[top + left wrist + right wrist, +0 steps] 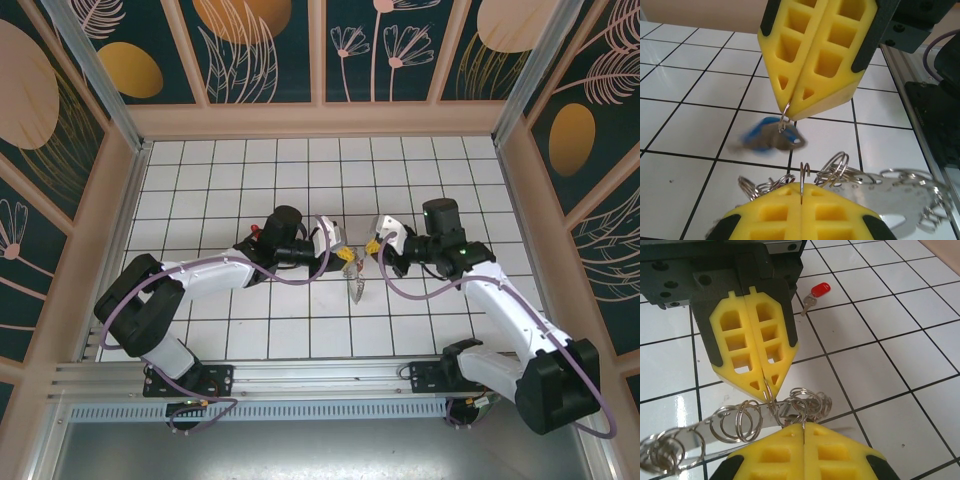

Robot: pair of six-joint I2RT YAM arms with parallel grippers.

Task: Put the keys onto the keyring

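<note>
Keyring (357,286) hangs between the two arms at the middle of the white tiled floor (250,170) in the top view. The left gripper (346,256) and right gripper (374,246) meet nose to nose just above it.

From the left wrist, the left gripper (801,186) has its yellow fingers pressed together on a thin wire loop of the keyring (900,192). The ring's silvery loops and flat plate spread to the right. Opposite, the right gripper (789,115) is likewise closed, pinching a small ring (784,120) from which a blurred blue-headed piece (771,138) dangles.

From the right wrist, the right gripper (804,427) sits closed at the bottom edge, facing the closed left gripper (765,390). The keyring (740,420) is bunched between them and trails left. A red-headed key (816,293) lies on the tiles beyond the left gripper, well apart from the ring.
</note>
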